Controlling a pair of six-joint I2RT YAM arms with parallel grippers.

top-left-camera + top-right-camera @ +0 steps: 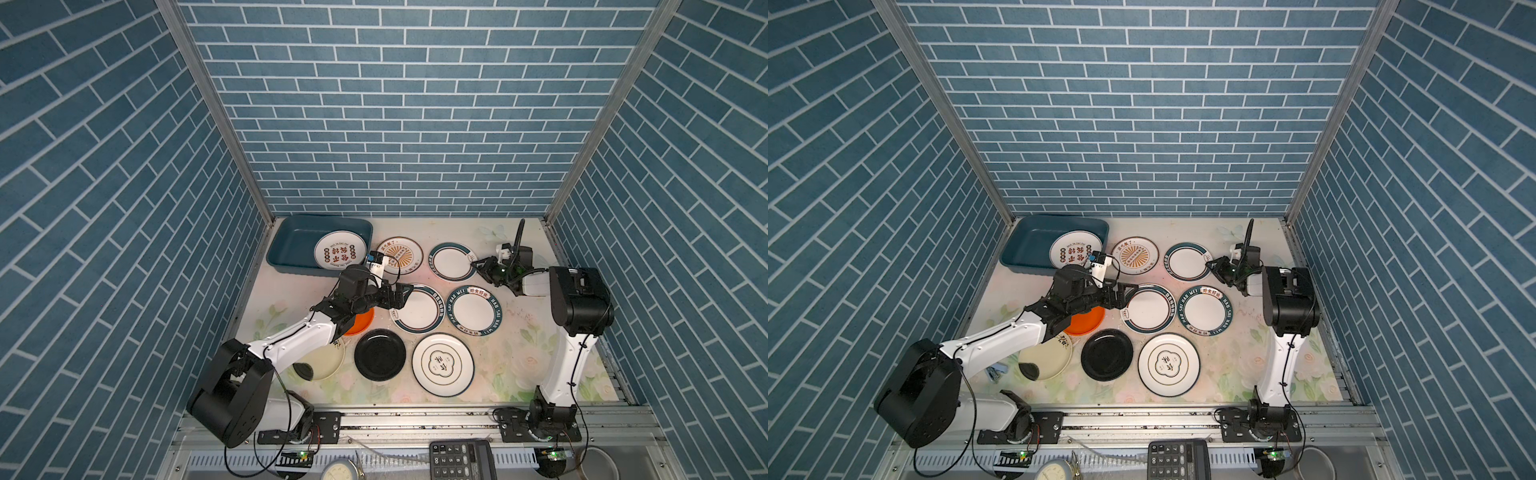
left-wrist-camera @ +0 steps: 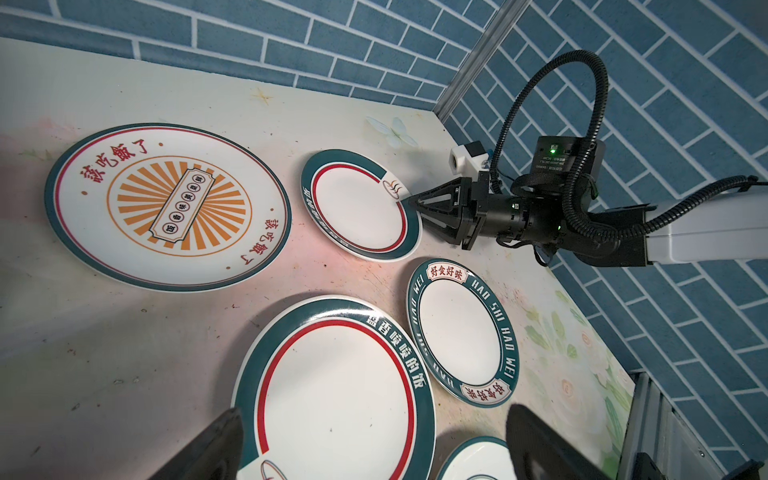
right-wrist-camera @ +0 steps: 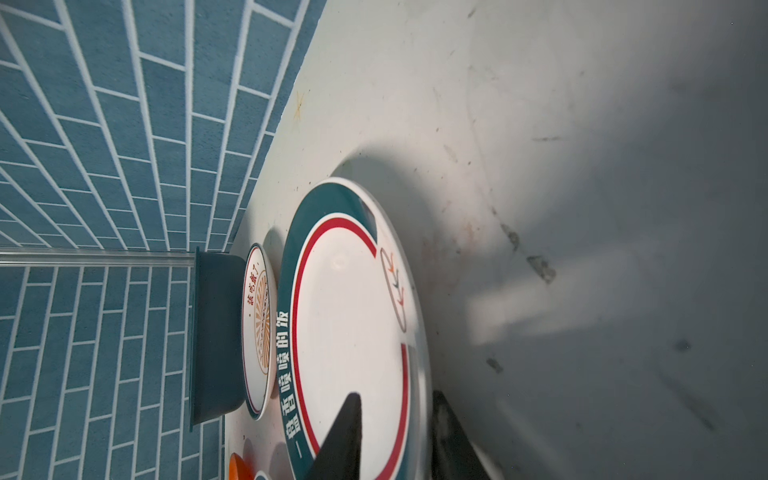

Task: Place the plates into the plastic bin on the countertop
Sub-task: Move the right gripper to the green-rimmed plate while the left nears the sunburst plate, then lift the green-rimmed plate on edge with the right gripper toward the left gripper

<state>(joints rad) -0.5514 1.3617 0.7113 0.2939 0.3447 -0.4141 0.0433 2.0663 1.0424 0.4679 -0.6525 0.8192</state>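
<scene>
The teal-blue plastic bin (image 1: 293, 243) stands at the back left of the countertop (image 1: 511, 353) and holds a lettered plate (image 1: 340, 253). My right gripper (image 1: 474, 262) is closing on the rim of the far teal-rimmed plate (image 1: 451, 261); in the right wrist view one finger (image 3: 345, 432) lies over it and the other outside the rim. Over the middle teal-rimmed plate (image 1: 417, 311) hangs my left gripper (image 2: 374, 409), open and empty. Sunburst (image 1: 401, 254), lettered-rim (image 1: 473, 309), black (image 1: 380, 354) and emblem (image 1: 442, 365) plates lie flat. The left arm partly hides the orange (image 1: 362, 323) and cream (image 1: 330, 359) plates.
A grey metal rail (image 1: 415, 419) carries both arm bases along the front. Before it lie a calculator (image 1: 461, 459), a white dial disc (image 1: 340, 469) and a metal bowl (image 1: 598, 463). Blue brick walls close off the back and both sides.
</scene>
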